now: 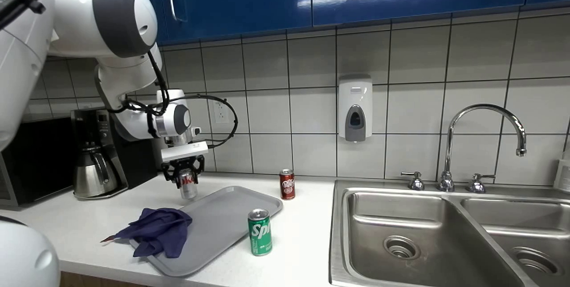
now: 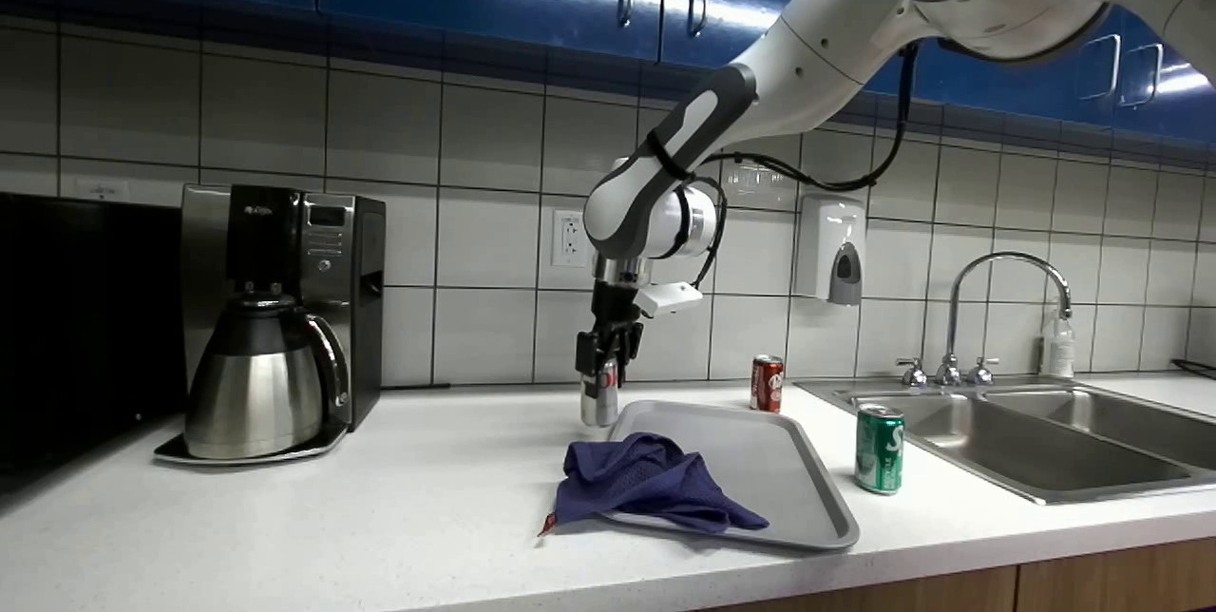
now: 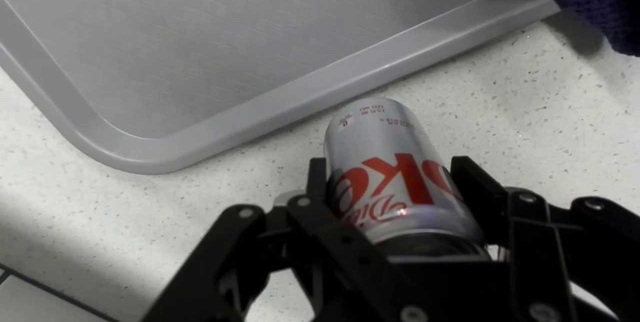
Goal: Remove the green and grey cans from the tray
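Observation:
The grey Diet Coke can (image 1: 188, 186) is held between the fingers of my gripper (image 3: 389, 162). It also shows in an exterior view (image 2: 598, 403) and in the wrist view (image 3: 380, 134). Both fingers touch its sides. It is beside the tray's far-left edge, over the counter; I cannot tell whether its base touches the counter. The green Sprite can (image 1: 260, 232) stands upright on the counter just outside the tray's right side, also seen in an exterior view (image 2: 880, 449). The grey tray (image 1: 227, 215) holds no can.
A purple cloth (image 1: 162, 231) lies over the tray's near-left part and hangs onto the counter. A red Dr Pepper can (image 1: 287, 185) stands behind the tray near the wall. The sink (image 1: 403, 215) is at the right; a coffee maker (image 2: 285, 327) stands at the left.

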`<state>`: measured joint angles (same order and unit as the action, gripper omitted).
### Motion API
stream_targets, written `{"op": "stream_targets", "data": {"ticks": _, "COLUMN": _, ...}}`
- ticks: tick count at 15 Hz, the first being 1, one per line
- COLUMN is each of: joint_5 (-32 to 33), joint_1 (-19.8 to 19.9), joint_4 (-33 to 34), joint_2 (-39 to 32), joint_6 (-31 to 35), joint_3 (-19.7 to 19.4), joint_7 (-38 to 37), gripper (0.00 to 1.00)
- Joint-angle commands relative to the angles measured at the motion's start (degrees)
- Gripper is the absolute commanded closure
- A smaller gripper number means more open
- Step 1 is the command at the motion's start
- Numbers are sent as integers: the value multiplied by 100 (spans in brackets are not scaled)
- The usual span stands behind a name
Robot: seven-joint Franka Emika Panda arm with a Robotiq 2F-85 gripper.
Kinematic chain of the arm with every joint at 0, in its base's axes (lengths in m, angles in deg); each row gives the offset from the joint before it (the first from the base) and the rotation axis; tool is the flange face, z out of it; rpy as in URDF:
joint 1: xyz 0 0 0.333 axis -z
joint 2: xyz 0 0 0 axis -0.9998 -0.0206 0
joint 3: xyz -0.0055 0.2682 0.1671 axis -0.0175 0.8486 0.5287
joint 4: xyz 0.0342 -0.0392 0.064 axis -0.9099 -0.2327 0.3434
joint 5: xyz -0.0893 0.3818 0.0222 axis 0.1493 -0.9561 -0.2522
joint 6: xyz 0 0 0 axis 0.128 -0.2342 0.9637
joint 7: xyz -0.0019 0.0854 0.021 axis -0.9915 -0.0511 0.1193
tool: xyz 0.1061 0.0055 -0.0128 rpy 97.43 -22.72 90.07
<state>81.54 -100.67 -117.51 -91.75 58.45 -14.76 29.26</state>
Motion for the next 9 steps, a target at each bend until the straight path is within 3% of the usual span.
{"op": "stream_targets", "data": {"ticks": 1, "joint_5": 199, "joint_1": -74, "joint_4": -73, "joint_2": 116, "joint_6": 36, "joint_3": -3, "joint_7": -227, "gripper": 61}}
{"op": "stream_targets", "data": {"ticks": 9, "joint_5": 180, "joint_1": -151, "joint_4": -44, "joint_2": 85, "joint_6": 34, "joint_3": 41, "joint_7": -191, "gripper": 61}}
